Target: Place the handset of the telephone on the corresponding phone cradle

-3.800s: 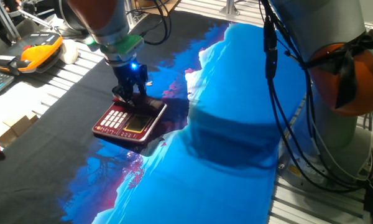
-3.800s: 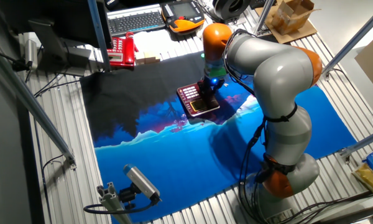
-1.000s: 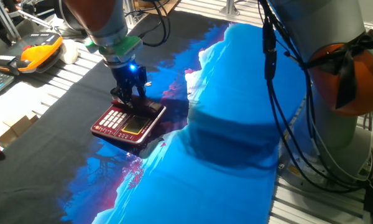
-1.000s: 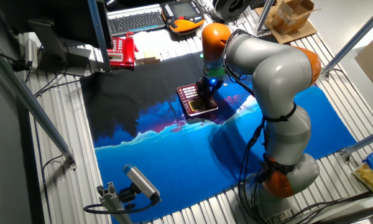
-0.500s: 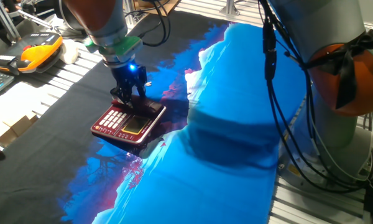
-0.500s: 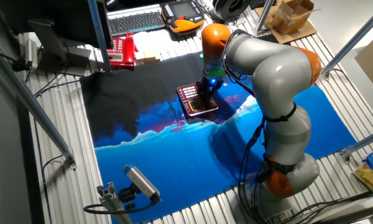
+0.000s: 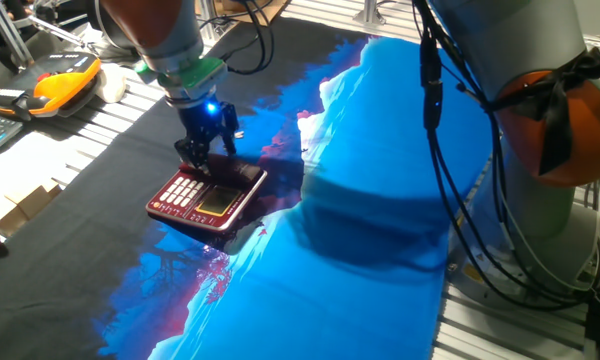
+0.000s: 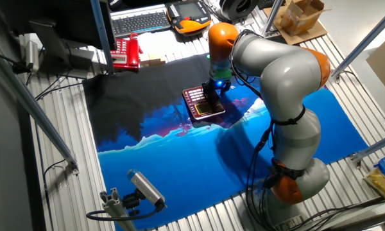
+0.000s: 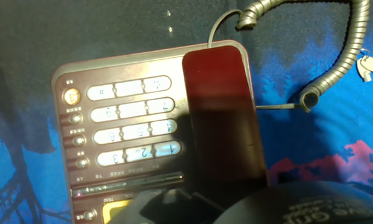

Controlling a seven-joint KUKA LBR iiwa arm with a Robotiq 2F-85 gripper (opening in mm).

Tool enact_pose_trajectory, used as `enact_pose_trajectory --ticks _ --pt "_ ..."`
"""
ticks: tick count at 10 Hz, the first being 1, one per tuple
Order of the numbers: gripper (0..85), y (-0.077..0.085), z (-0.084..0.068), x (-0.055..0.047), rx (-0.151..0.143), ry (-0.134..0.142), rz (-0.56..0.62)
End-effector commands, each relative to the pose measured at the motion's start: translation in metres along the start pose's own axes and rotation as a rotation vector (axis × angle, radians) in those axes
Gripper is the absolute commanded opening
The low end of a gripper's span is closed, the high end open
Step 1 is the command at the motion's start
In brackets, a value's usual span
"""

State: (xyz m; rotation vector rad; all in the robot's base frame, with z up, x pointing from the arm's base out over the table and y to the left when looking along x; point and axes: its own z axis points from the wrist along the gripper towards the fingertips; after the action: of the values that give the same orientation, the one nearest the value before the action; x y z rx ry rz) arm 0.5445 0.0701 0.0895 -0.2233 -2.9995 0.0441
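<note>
The dark red telephone (image 7: 205, 195) lies flat on the dark cloth and also shows in the other fixed view (image 8: 202, 102). In the hand view its white keypad (image 9: 124, 134) is on the left. The dark red handset (image 9: 221, 118) lies lengthwise in the phone cradle along the phone's right side, with nothing gripping it. Its pale coiled cord (image 9: 342, 56) curls off the phone's far corner. My gripper (image 7: 205, 160) hangs just above the handset end (image 7: 242, 174) of the phone, fingers apart and empty. It also shows in the other fixed view (image 8: 212, 95).
An orange-and-black gadget (image 7: 60, 85) and a keyboard (image 8: 141, 22) lie beyond the cloth's far edge. A red object (image 8: 125, 51) and small cardboard boxes (image 7: 25, 200) sit nearby. The blue-and-black cloth (image 7: 380, 200) covers the table. A camera on a stand (image 8: 144, 186) is at the near edge.
My gripper has opened wider at the handset end of the phone. The handset stays in the cradle and the phone has not moved.
</note>
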Motion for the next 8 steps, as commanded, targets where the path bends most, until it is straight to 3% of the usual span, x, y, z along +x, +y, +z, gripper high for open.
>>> enact_pose_trajectory --ticks 1,3,4,6,7,8 --pt "68.0 0.0 0.0 0.0 0.0 -0.001 0.0" --pt "68.0 0.0 -0.005 0.001 0.013 -0.006 0.006" --pt "68.0 -0.002 -0.014 0.003 0.014 0.004 0.012" --pt "68.0 -0.011 -0.043 0.009 0.033 0.021 0.003" --pt "68.0 -0.017 -0.059 0.011 0.028 0.03 -0.015" --pt "51.0 -0.026 -0.074 0.013 0.033 0.048 -0.046"
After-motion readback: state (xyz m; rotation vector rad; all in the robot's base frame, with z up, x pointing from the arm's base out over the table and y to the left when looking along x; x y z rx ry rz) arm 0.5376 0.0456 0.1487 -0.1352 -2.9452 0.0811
